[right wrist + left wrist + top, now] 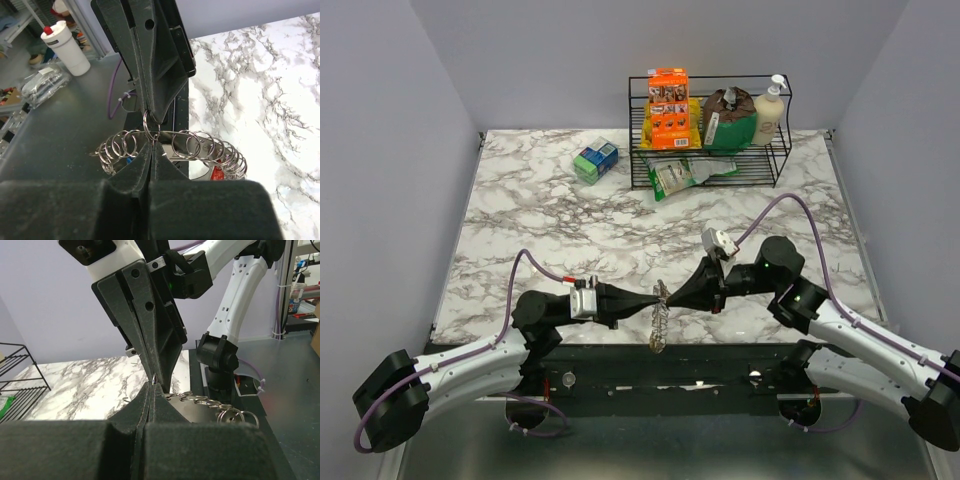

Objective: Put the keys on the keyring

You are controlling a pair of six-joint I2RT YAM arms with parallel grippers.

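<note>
Both grippers meet tip to tip at the table's front edge. The keyring [659, 325] hangs down between them, a thin silvery loop strung with several small rings [200, 145]. My left gripper [656, 300] is shut [153, 385] on one small ring at the top of the loop. My right gripper [670, 297] is shut [152, 143] on the loop wire just below that ring. A red bit and a blue bit of the other arm show behind the rings; no key is in view. A chain of rings [210, 401] trails to the right in the left wrist view.
A black wire rack [780, 150] at the back holds an orange box [669, 108], bags and a soap bottle [769, 110]. A green and blue pack [595, 160] lies left of it. The dark mounting rail [720, 365] runs under the keyring.
</note>
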